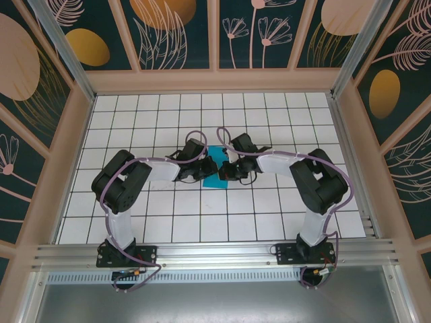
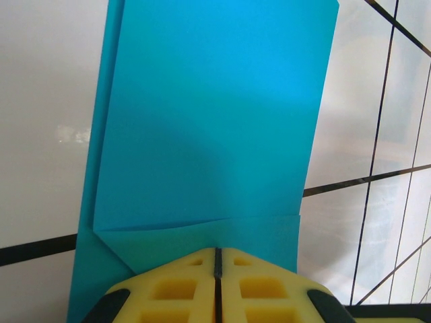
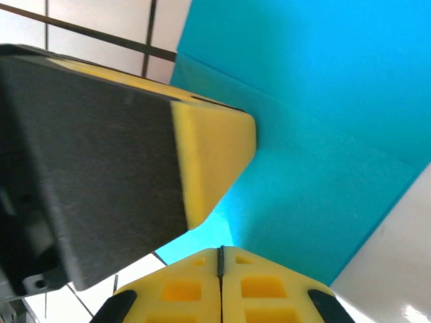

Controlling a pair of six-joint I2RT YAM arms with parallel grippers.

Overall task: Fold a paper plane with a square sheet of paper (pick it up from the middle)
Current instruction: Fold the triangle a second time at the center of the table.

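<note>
Mid-table, the square sheet of paper (image 1: 217, 180) (image 2: 209, 121) lies flat on the white grid table (image 1: 269, 222), teal, partly folded, with a creased flap along one edge. Both arms meet over it. The left gripper (image 1: 207, 168) (image 2: 217, 259) has its jaws closed together, yellow tips down on the flap. The right gripper (image 1: 226, 169) (image 3: 221, 259) is likewise closed, tips at the paper's edge, close beside a left finger (image 3: 215, 148).

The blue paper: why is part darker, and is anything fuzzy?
Left wrist view: a soft shadow darkens the middle of the paper, and glare whitens the table. Right wrist view: the close left gripper's finger looks slightly blurry.
</note>
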